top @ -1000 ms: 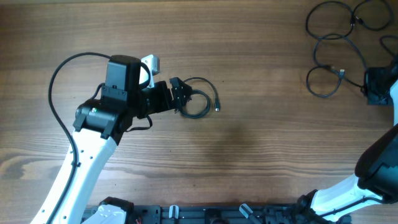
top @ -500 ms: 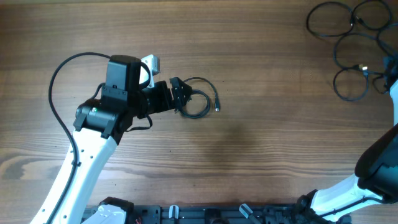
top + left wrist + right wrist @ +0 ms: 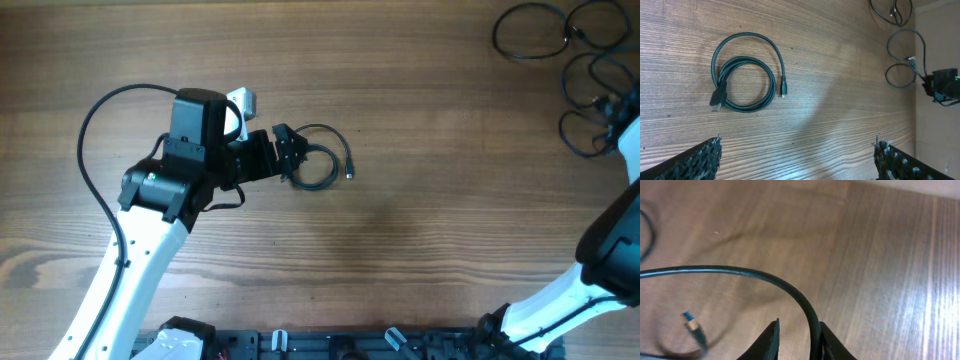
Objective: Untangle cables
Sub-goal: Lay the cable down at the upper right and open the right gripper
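Now, since a second ago the right cable has slid to the right across the table, from well inside the top view almost to its edge. Your right gripper has gone that way too, and the top view shows little of it. Your left arm and the coil in front of it have not moved.

In the right wrist view, the right cable bends in a smooth arc and runs down into the gap between the two fingers. The jaws stand a little apart. The cable touches one finger, and bare wood shows between it and the other, so it is not squeezed. A small plug with a blue tip lies blurry on the wood off to one side.

Your left gripper is wide open and holds nothing. The coil lies flat just ahead of it and does not touch it. The other cables sit in the far right corner, well apart from the coil.

The cables are thin, black, round and smooth, curled in loose rings. The coil makes two neat rings with a small plug at each end. The table is brown wood with long, fine grain lines. The left gripper's tips look black and rough.
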You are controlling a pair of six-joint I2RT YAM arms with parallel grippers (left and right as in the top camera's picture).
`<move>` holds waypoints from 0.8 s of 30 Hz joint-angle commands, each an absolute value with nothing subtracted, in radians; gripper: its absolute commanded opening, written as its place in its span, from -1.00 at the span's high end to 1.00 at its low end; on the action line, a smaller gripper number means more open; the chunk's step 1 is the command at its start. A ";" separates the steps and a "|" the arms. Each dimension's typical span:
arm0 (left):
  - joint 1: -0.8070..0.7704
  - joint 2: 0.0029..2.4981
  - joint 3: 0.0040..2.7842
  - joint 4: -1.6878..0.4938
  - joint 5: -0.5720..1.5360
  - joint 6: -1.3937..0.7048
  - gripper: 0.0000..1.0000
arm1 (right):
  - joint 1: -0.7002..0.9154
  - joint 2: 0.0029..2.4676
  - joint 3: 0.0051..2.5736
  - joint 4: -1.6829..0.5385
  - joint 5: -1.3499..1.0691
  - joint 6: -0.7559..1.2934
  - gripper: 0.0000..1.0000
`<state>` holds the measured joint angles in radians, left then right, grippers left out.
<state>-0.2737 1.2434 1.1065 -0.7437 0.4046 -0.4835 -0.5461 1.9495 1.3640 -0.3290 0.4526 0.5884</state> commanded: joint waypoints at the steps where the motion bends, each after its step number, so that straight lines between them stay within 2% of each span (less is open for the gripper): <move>1: -0.273 1.246 1.116 -0.741 0.391 -0.479 -1.00 | -0.574 1.958 1.373 -0.344 0.555 0.579 0.38; 2: -0.273 1.246 1.116 -0.741 0.392 -0.479 -1.00 | -0.591 1.958 1.373 -0.352 0.546 0.580 -0.16; 3: -0.273 1.246 1.116 -0.741 0.392 -0.479 -1.00 | -0.596 1.958 1.373 -0.352 0.527 0.580 -0.48; 5: -0.273 1.252 1.116 -0.741 0.392 -0.479 -1.00 | -0.598 1.947 1.375 -0.350 0.434 0.580 -0.91; 6: -0.273 1.258 1.116 -0.741 0.392 -0.479 -1.00 | -0.598 1.938 1.376 -0.349 0.419 0.580 -0.99; 9: -0.273 1.288 1.116 -0.741 0.392 -0.479 -1.00 | -0.598 1.884 1.384 -0.348 0.364 0.580 -0.99; 13: -0.273 1.312 1.116 -0.741 0.392 -0.479 -1.00 | -0.595 1.872 1.382 -0.413 0.030 0.580 -0.99; 15: -0.273 1.312 1.116 -0.741 0.392 -0.479 -1.00 | -0.580 1.882 1.377 -0.435 -0.061 0.573 -0.99; 19: -0.273 1.312 1.116 -0.741 0.392 -0.479 -1.00 | -0.553 1.903 1.333 -0.412 0.037 0.543 -0.99; 22: -0.273 1.312 1.116 -0.741 0.392 -0.479 -1.00 | -0.553 1.964 1.333 -0.377 0.019 0.490 -0.93; 24: -0.273 1.312 1.116 -0.741 0.392 -0.479 -0.99 | -0.553 2.029 1.333 -0.366 0.033 0.469 -0.71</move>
